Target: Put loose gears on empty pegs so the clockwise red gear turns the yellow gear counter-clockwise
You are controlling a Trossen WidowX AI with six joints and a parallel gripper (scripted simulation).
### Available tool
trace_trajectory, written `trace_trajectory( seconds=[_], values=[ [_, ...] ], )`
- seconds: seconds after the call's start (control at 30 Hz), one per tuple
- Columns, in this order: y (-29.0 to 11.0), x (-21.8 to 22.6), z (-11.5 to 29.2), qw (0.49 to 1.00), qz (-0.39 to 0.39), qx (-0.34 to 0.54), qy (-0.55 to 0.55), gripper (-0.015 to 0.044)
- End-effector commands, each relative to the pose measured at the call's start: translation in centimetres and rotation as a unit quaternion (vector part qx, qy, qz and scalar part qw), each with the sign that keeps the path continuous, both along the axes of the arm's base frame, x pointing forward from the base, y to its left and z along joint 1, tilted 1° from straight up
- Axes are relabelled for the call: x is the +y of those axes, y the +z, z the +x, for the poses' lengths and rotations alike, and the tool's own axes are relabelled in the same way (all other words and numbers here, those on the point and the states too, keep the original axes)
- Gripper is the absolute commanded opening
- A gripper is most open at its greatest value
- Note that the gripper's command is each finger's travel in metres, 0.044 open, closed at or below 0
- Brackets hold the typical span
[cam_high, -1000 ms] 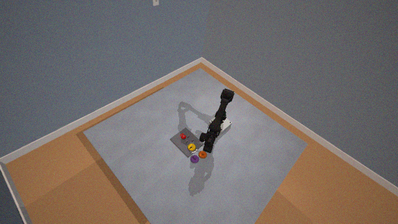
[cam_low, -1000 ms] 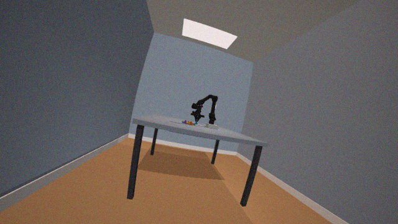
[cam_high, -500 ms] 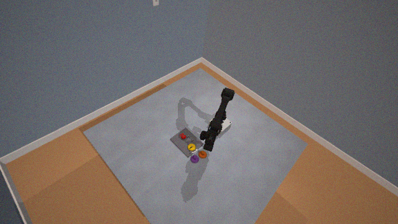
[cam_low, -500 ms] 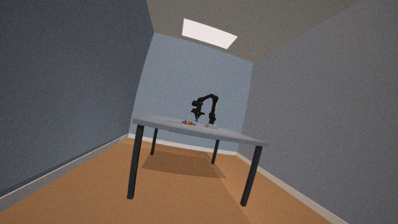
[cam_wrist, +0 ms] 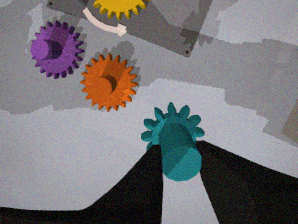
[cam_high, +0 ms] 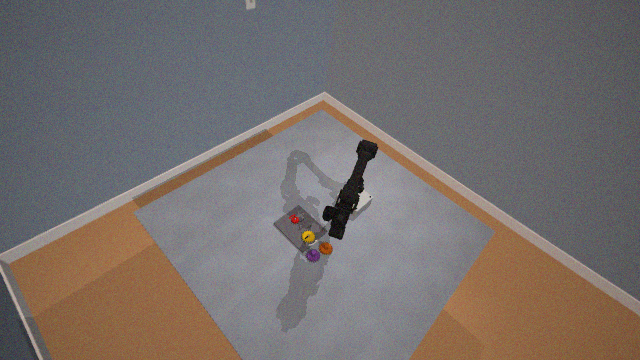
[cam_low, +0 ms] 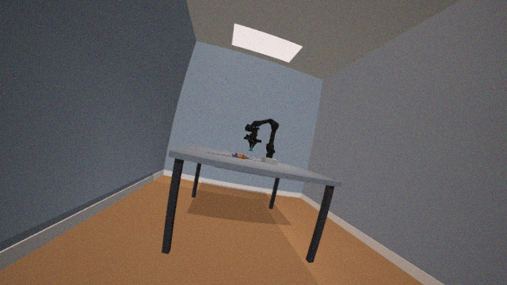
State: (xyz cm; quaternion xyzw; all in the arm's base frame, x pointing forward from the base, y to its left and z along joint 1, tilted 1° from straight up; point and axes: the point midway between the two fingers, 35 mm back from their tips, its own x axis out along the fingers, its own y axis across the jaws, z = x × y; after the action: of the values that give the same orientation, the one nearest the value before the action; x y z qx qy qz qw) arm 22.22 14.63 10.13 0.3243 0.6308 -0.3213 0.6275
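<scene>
My gripper is shut on the upright knob of the teal gear and holds it above the table, clear of the surface. An orange gear and a purple gear stand on the table beside the grey board. The yellow gear sits on the board near them, and the red gear sits toward its other end. In the top view the arm hides the fingertips and teal gear; the pegs are too small to tell apart.
The white arrow curves beside the yellow gear. The arm stands on a pale base on the table. The arm's shadow falls across the board.
</scene>
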Motion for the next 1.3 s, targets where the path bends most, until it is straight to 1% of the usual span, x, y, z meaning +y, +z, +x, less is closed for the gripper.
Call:
trace_trajectory(
  seconds=[0.0, 0.57, 1.27],
  values=[
    [1.2, 0.1, 0.0, 1.000, 0.004, -0.003, -0.001, 0.0000],
    [5.2, -0.3, -0.7, 1.000, 0.004, -0.003, -0.002, 0.0000],
    [3.7, -3.0, 1.7, 1.000, 0.004, -0.004, -0.012, 0.0000]
  ],
)
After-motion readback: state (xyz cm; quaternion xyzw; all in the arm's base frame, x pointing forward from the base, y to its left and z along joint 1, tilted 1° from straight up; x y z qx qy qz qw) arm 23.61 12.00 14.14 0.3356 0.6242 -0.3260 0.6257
